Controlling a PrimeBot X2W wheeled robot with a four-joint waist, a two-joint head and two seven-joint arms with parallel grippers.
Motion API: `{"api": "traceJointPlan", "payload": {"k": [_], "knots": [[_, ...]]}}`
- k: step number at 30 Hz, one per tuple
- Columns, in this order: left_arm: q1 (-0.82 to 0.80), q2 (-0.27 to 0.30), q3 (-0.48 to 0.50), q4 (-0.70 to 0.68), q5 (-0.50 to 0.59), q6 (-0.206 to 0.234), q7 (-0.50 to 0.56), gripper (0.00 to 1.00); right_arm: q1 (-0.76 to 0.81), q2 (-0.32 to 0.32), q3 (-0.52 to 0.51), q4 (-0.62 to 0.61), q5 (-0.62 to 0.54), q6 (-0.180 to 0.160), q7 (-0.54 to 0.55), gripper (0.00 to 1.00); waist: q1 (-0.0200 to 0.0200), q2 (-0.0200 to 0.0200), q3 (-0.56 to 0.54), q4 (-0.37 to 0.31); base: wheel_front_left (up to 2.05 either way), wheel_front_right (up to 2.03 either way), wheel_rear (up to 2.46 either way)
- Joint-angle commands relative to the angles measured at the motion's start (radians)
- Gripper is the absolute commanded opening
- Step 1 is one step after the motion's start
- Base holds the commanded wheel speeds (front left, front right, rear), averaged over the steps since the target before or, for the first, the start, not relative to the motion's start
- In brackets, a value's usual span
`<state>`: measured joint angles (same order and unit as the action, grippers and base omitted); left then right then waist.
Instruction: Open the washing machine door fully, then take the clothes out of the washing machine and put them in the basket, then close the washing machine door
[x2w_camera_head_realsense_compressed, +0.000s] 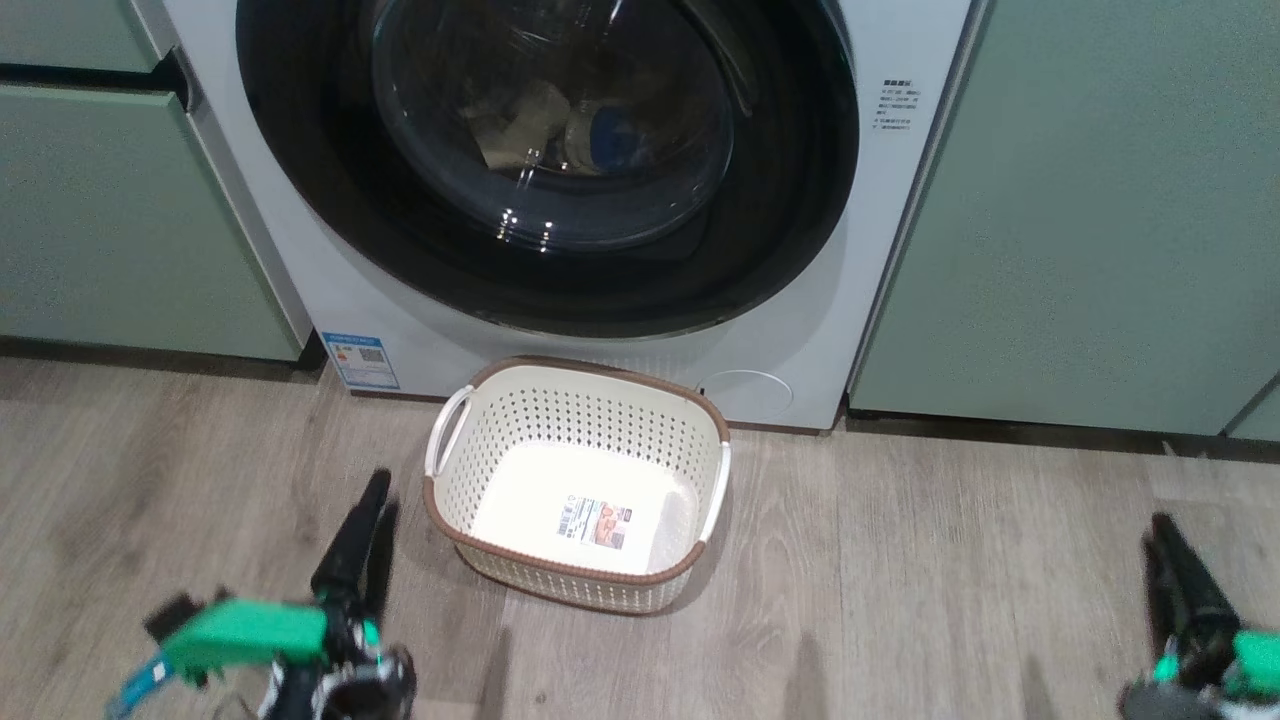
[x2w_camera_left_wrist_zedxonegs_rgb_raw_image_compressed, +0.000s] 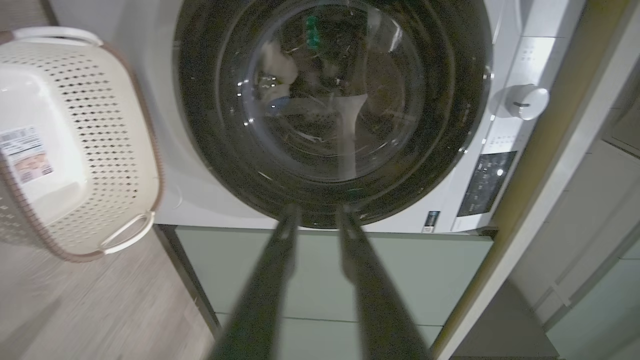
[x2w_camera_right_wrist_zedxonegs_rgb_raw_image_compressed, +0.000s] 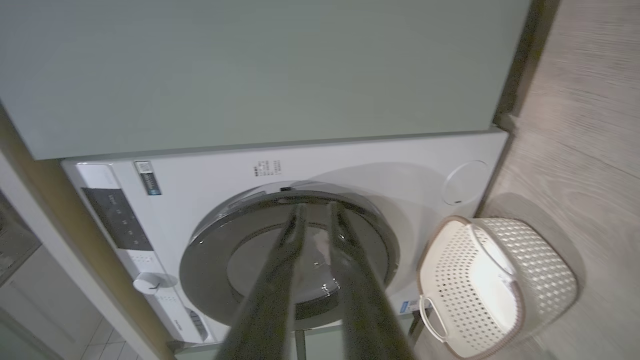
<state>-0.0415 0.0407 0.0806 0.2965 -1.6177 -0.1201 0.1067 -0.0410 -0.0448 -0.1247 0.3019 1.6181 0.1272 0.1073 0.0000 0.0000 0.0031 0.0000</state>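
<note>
At centre top of head view, washing machine door (x2w_camera_head_realsense_compressed: 800, 200) sits flush w/ front of washing machine (x2w_camera_head_realsense_compressed: 300, 270), looks shut. It has a glossy black rim and a clear glass bowl in the middle. Clothes (x2w_camera_head_realsense_compressed: 520, 125) are inside the drum, seen thru the glass as a pale cream lump w/ a blue patch beside it; dim, detail can't be made out. Small blue label (x2w_camera_head_realsense_compressed: 361, 360) at machine's lower left corner. Round dial (x2w_camera_left_wrist_zedxonegs_rgb_raw_image_compressed: 525, 101) and dark control panel (x2w_camera_left_wrist_zedxonegs_rgb_raw_image_compressed: 485, 182) show in L wrist view.

Basket (x2w_camera_head_realsense_compressed: 570, 400) is upright on wood floor (x2w_camera_head_realsense_compressed: 900, 560), just in front of machine, below the door. Brown rim, white side handles, sticker (x2w_camera_head_realsense_compressed: 597, 522) on its bare bottom.

Pale green cabinets (x2w_camera_head_realsense_compressed: 1080, 220) flank machine both sides.

Left gripper (x2w_camera_head_realsense_compressed: 375, 490) is lower left in head view, just beside basket's left side, not touching it. In its wrist view, left gripper (x2w_camera_left_wrist_zedxonegs_rgb_raw_image_compressed: 317, 212) has fingers clearly apart, nothing btwn them, tips pointing at door's rim.

Right gripper (x2w_camera_head_realsense_compressed: 1160, 525) is lower right, well apart from basket. In its wrist view, right gripper (x2w_camera_right_wrist_zedxonegs_rgb_raw_image_compressed: 316, 206) shows fingers w/ a narrow gap, nothing held, pointing at the door.
</note>
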Motion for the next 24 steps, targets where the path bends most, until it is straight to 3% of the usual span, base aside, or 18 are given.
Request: {"api": "traceJointPlan", "payload": {"k": [1,24], "knots": [[-0.001,0.000,0.000,-0.001,0.000,0.000,0.000,1.00,-0.001,0.000,0.000,-0.001,0.000,0.000,0.000,1.00,0.0000,0.0000,0.000,0.000,0.00,0.00,0.00],[-0.020,0.001,-0.026,-0.015,0.015,-0.002,-0.051,1.00,-0.015,-0.004,0.029,-0.011,-0.026,0.001,-0.046,1.00,0.0000,0.0000,0.001,0.000,0.00,0.00,0.00]]}}
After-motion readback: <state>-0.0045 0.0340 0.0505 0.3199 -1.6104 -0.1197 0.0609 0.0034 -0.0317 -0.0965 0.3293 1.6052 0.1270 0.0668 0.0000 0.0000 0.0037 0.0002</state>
